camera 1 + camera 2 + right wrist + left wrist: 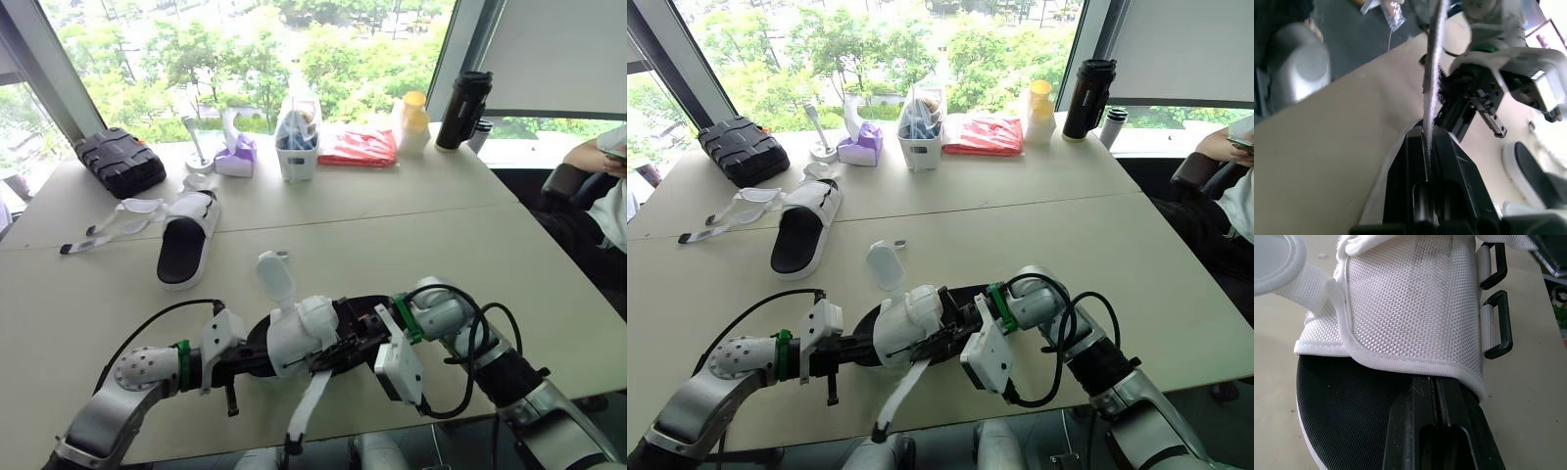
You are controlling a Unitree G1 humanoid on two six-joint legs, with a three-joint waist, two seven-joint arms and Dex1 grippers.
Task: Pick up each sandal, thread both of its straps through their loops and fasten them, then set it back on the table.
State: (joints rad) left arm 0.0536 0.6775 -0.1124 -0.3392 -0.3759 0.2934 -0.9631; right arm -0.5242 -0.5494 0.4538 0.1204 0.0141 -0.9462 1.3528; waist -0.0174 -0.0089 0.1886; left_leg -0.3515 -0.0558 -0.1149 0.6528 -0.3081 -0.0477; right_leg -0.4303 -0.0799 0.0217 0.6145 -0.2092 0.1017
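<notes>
Left eye view puts us in the threading step on the first of the 2 sandals. The near sandal (313,338) is on the table near its front edge, between both arms. Our left gripper (1437,396) is shut above the insole, at the edge of the white mesh upper. Our right gripper (1427,134) pinches 1 white strap (309,401), whose free end hangs down past the table edge. The second strap (276,279) stands up loose above the upper.

In the left wrist view the 2 black loops (1498,325) sit side by side on the upper's flank, and both look empty, so we judge nothing is fastened yet. Next, we think, the right gripper must bring the strap's tip to a loop while the left keeps the sandal steady; the strap is limp and will likely need a grasp closer to its end.

The far sandal (188,240) lies flat on the table, well apart to the left, its straps (122,220) splayed open.
</notes>
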